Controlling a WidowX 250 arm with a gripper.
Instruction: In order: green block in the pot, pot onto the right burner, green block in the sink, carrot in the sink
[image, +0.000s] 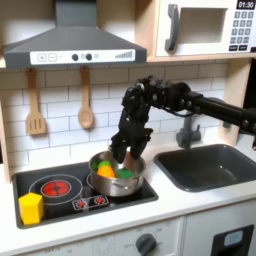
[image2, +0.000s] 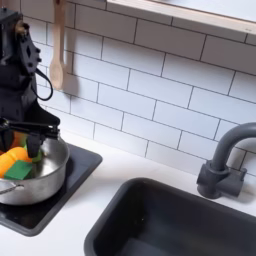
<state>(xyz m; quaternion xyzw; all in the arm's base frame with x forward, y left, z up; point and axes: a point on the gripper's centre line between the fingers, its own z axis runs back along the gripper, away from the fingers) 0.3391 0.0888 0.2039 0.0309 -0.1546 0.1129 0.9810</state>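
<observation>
The steel pot (image: 116, 183) (image2: 40, 175) stands on the burner at the first exterior view's right side of the stove. Inside it lie the orange carrot (image: 105, 171) (image2: 11, 160) and, beside it, the green block (image: 125, 174) (image2: 23, 172). My gripper (image: 122, 158) (image2: 25, 143) points down into the pot, right above the green block. Its fingers look spread, with nothing lifted between them. The dark grey sink (image: 205, 166) (image2: 175, 220) with its curved faucet (image: 188, 130) (image2: 225, 160) lies to the right in both exterior views.
A yellow block (image: 31, 207) sits at the stove's front left corner, next to the red-glowing burner (image: 55, 187). Two wooden utensils (image: 85, 100) hang on the tiled wall. A range hood (image: 75, 40) and a microwave (image: 205, 28) are overhead.
</observation>
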